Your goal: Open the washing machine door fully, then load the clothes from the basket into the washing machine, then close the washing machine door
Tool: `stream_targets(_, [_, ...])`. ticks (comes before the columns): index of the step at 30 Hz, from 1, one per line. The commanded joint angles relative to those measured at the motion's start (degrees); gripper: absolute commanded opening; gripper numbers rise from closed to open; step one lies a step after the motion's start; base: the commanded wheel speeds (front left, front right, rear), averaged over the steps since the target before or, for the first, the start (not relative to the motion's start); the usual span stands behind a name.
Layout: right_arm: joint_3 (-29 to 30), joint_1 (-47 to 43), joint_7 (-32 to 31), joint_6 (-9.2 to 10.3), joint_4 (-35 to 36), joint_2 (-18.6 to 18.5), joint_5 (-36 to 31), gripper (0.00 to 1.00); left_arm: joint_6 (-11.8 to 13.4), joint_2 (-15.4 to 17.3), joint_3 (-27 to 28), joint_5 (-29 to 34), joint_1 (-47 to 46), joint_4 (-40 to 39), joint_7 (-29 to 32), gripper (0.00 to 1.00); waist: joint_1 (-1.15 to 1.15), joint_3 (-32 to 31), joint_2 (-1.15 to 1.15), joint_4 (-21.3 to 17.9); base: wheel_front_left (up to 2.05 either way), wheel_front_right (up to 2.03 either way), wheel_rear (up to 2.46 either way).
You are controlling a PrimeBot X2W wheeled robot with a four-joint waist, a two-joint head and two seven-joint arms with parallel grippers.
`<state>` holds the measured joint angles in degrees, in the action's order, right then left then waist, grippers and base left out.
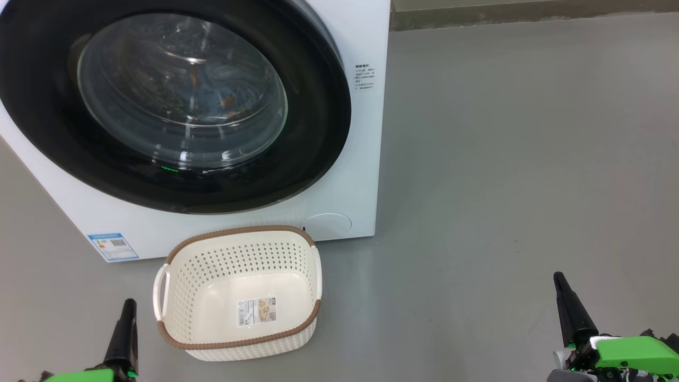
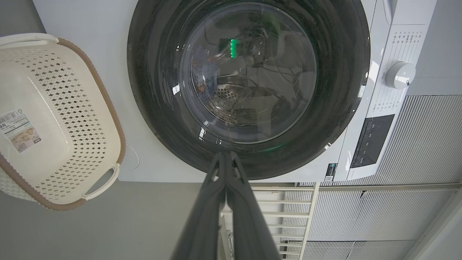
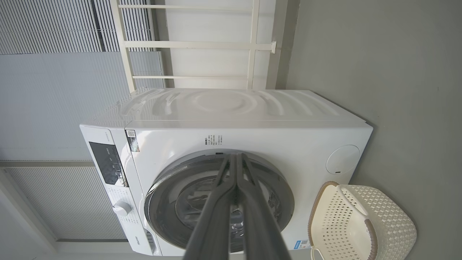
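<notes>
**Door shut, clothes behind the glass, both end effectors pressed together**

Nearest the camera, the left end effector (image 1: 128, 310) hangs just to the left of the basket (image 1: 223, 265), level with its near corner, its two dark fingers pressed together and gripping nothing. The right end effector (image 1: 562, 289) is well off to the basket's right above the grey floor (image 1: 504, 185), fingers likewise closed on nothing. Neither touches the basket.

The basket stands upright on the floor, with its brown rim uppermost and a label sticker (image 1: 257, 311) in plain sight on its bare inner bottom.

Directly behind the basket, almost touching its far rim, stands the washing machine (image 1: 366, 132). A blue label sticker (image 1: 113, 245) sits at the lower corner behind and left of the basket, and a round cover (image 1: 328, 225) just behind its right far corner. Above and behind the basket, the washing machine door (image 1: 318, 106) lies shut against the white front. Through its glass window (image 1: 159, 63) the clothes (image 1: 225, 101) show inside the drum as pale blue fabric with orange-brown specks.

Farther from the basket, a dial (image 2: 399, 74) and a dark panel (image 2: 371, 141) sit on the machine's top strip, and a white rack (image 3: 202, 45) stands behind it
</notes>
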<state>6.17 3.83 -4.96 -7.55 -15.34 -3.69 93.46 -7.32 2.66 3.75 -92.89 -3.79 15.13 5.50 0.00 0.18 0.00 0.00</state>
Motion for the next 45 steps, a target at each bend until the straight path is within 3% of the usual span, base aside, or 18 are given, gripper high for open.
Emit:
stream_targets(1, [-1.1, 2.2, -0.4, 0.06, 1.4, -0.3, -0.1, 0.00, -0.2, 0.8, 2.0, 0.1, -2.3, -1.1, 0.4, 0.00, 0.00, 0.0, 0.00, 0.0, 0.00, 0.00, 0.00])
stream_targets(45, [-0.5, 2.3, -0.9, 0.06, 1.4, 0.2, -0.6, 0.00, -0.2, 0.5, 2.4, 0.4, -2.4, -1.1, 0.7, 0.00, 0.00, 0.0, 0.00, 0.0, 0.00, 0.00, 0.00])
